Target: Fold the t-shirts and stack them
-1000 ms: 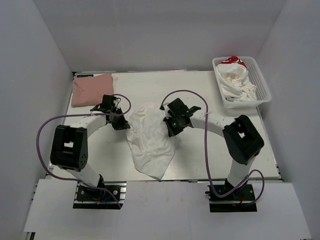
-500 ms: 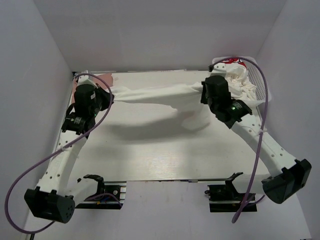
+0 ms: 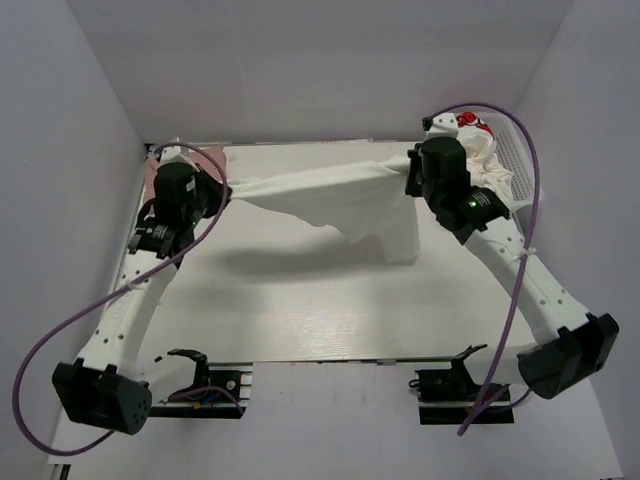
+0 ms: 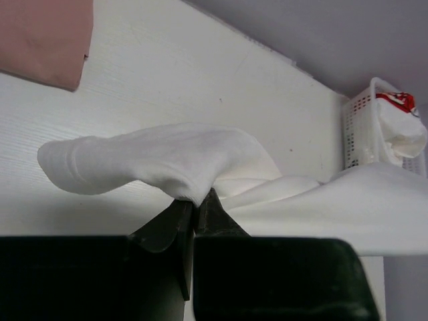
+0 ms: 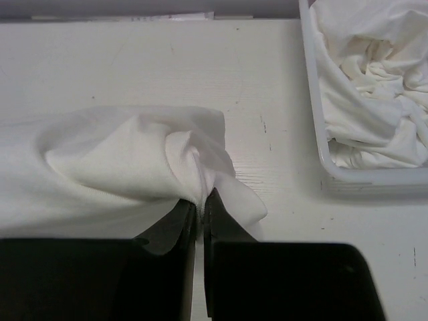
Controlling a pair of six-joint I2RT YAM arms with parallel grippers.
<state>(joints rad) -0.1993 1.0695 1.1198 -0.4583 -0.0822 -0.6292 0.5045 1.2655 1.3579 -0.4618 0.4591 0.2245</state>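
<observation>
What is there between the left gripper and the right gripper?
A white t-shirt, pinched by the left gripper and the right gripper, hangs stretched between them, as the top external view shows.

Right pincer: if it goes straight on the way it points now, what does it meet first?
The right pincer is shut on the bunched white t-shirt, so that cloth comes first; past it probably bare table, though depth is unclear. The basket lies off to the right.

A white plastic mesh basket [image 3: 517, 160] sits at two o'clock on the pale tabletop [image 3: 300, 300], in its far corner. Plain white walls [image 3: 320, 70] enclose it.
</observation>
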